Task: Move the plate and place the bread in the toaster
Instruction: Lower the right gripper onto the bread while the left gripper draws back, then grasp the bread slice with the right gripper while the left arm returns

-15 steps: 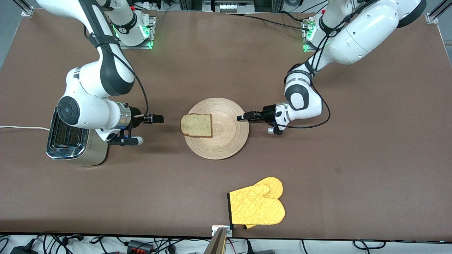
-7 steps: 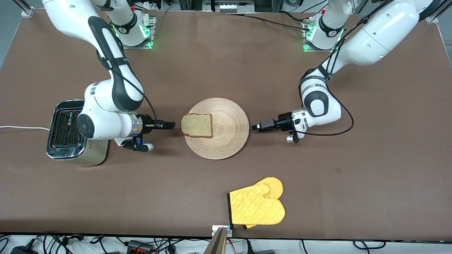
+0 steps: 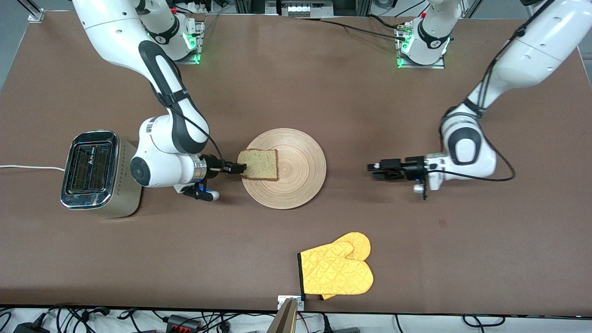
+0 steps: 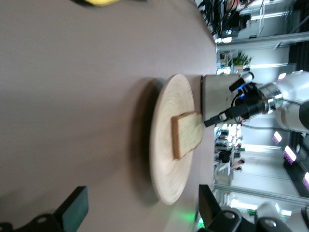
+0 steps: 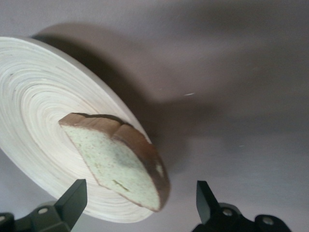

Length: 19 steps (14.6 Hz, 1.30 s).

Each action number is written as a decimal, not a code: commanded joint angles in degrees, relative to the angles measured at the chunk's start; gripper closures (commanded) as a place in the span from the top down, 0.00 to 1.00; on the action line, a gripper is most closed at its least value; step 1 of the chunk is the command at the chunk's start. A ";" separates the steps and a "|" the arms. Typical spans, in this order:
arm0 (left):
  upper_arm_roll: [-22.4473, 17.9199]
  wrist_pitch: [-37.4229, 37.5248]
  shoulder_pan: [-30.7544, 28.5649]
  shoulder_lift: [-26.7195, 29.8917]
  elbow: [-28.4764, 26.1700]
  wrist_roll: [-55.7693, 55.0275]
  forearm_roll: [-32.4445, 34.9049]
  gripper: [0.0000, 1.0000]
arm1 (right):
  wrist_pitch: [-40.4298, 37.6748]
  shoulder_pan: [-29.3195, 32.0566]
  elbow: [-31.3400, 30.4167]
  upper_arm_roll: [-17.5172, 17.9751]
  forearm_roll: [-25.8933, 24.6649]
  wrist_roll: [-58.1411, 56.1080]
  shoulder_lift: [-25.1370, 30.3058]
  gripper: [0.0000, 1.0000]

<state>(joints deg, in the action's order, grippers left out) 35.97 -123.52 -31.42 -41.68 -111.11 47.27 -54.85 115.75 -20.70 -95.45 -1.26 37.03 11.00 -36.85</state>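
The wooden plate lies mid-table. The bread lies on its rim toward the right arm's end and overhangs the edge. My right gripper is open and low at that edge, with the bread's crust not yet between its fingers. In the right wrist view the bread sits just ahead of the right gripper on the plate. The toaster stands beside the right arm's wrist, slots up. My left gripper is open and empty, well off the plate toward the left arm's end. The left gripper faces the plate, bread and toaster.
A yellow oven mitt lies nearer the front camera than the plate, by the table's front edge. The toaster's white cord runs off the right arm's end of the table.
My right gripper has moved from beside the toaster to the bread's edge. My left gripper has pulled away from the plate's rim toward the left arm's end. Plate and bread have not moved.
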 commanded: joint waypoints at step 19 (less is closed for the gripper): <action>-5.91 31.50 15.95 2.39 26.56 -50.24 81.04 1.00 | 1.85 -1.54 1.14 -0.32 1.64 -9.85 -2.70 0.32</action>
<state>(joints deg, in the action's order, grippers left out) 30.66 -92.95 -17.96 -39.98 -85.20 -1.15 23.41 117.80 -22.53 -95.04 -1.54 37.99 2.89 -39.43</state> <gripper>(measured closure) 0.000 0.670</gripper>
